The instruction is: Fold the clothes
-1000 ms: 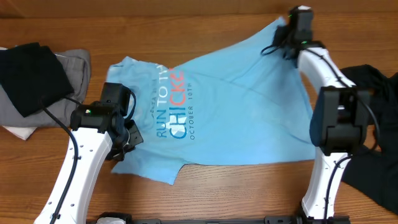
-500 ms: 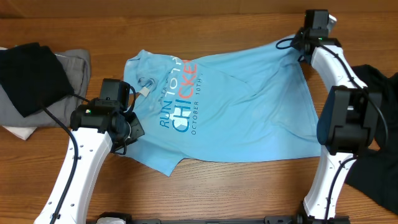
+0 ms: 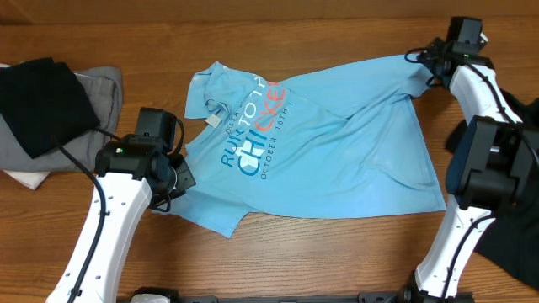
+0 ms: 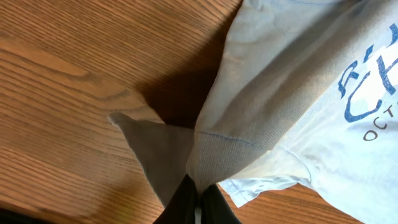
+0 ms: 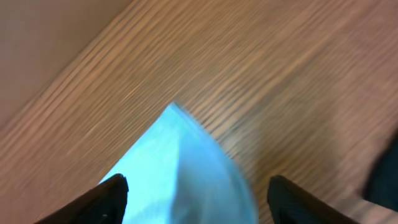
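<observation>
The light sky-blue T-shirt (image 3: 345,160) of the clothes lies spread and rumpled on the wooden table, its lettering (image 3: 257,135) facing up. My left gripper (image 3: 174,187) is at the shirt's near left edge. In the left wrist view it (image 4: 198,190) is shut on a bunched fold of the shirt (image 4: 249,143). My right gripper (image 3: 431,66) is at the far right corner of the shirt. In the right wrist view it (image 5: 199,190) stands open, with the shirt's corner (image 5: 180,162) loose between the fingers.
A pile of black (image 3: 42,101), grey (image 3: 103,84) and white (image 3: 25,177) garments sits at the left edge. A dark garment (image 3: 515,105) lies at the right edge, behind my right arm. Bare wood shows along the front.
The shirt has slid to the right, pulled by my right gripper. That gripper has opened and let go of the corner. The left gripper has stayed shut on the fold.
</observation>
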Robot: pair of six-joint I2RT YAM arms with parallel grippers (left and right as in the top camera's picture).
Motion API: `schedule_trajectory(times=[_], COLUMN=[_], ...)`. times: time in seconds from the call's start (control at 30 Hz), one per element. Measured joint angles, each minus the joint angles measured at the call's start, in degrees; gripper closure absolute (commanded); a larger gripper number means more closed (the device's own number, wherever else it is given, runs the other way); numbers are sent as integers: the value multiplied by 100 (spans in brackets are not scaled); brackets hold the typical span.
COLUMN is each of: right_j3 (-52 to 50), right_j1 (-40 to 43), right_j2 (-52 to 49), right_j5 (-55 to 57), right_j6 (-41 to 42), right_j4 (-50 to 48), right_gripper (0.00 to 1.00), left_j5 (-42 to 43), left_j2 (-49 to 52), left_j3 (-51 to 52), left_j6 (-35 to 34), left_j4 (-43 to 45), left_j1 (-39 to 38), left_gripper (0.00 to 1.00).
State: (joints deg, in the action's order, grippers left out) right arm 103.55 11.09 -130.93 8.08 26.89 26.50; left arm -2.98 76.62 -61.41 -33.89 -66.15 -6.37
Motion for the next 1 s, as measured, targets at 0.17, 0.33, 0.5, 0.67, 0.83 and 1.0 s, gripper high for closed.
schedule_trajectory(times=[0.17, 0.33, 0.5, 0.67, 0.83, 1.0], right_j3=[7, 20, 70, 68, -44, -531], right_j1=[-181, -487, -662, -442, -111, 173], right_j2=[61, 413, 717, 767, 780, 1025], right_j5=[-868, -1641, -1821, -1416, -1226, -1344], right_j6=[-782, -1290, -1285, -953, -811, -743], right_j4=[-85, 1141, 3084, 5047, 5613, 5615], right_gripper=[35, 37, 32, 32, 32, 32], left_j5=[0, -4, -26, -33, -52, -66], left_j2=[0, 2, 2, 2, 2, 2], left_j3=[0, 0, 0, 0, 0, 0], left_j6=[0, 0, 2, 2, 2, 2], left_j4=[0, 48, 354, 647, 817, 831], left_j1=[0, 0, 0, 0, 0, 0], left_gripper=[96, 96, 96, 96, 96, 96])
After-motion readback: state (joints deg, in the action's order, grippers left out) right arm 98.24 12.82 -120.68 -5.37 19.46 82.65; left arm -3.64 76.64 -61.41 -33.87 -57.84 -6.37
